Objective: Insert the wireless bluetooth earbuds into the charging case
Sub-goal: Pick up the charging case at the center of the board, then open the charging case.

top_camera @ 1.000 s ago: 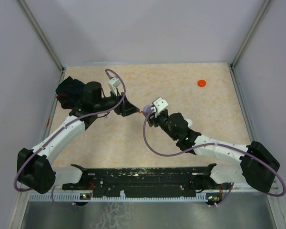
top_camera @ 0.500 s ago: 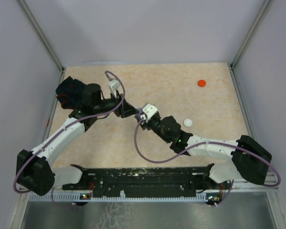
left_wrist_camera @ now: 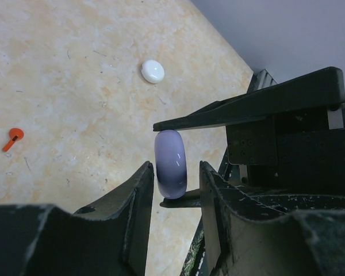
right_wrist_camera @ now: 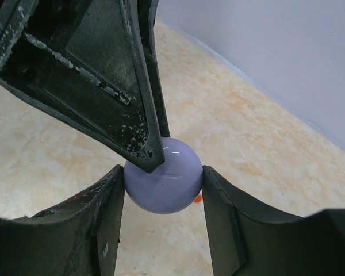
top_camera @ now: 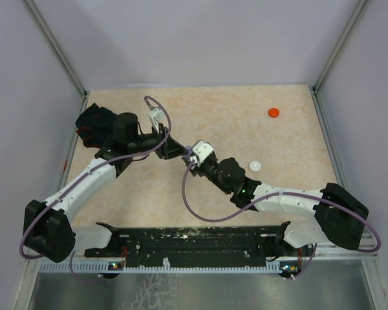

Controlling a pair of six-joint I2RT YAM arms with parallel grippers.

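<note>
Insp. note: R gripper [right_wrist_camera: 163, 171] has the pale purple charging case [left_wrist_camera: 171, 155] pinched by opposite sides of its round rim. In the R wrist view both pads sit flush against it, with the jaws about half open to fit its width. L gripper [left_wrist_camera: 176, 168] meets it head-on from the opp. side, and its fingers straddle the case's thin edge. The jaws are narrowly parted. L wrist view shows one finger right at the case and a slim gap at the other, so no firm clamp by the L is evident. In the R wrist view one L fingertip [right_wrist_camera: 149, 155] overlaps the top of the case; contact there can't be confirmed. Top view puts both grippers tip to tip over the table [top_camera: 233, 129], slightly left of centre, and the case is mostly hidden between them. One red earbud [left_wrist_camera: 12, 138], stemmed, lies loose on the table, apart from the case and not inserted. No other earbuds can be made out. A white disc [left_wrist_camera: 153, 71] lies on the table to the right of the R arm's wrist. An orange-red disc [top_camera: 273, 112] lies near the far R corner, well apart from the grippers. A black cloth [top_camera: 94, 123] is bunched at the far L edge beside the L arm.
</note>
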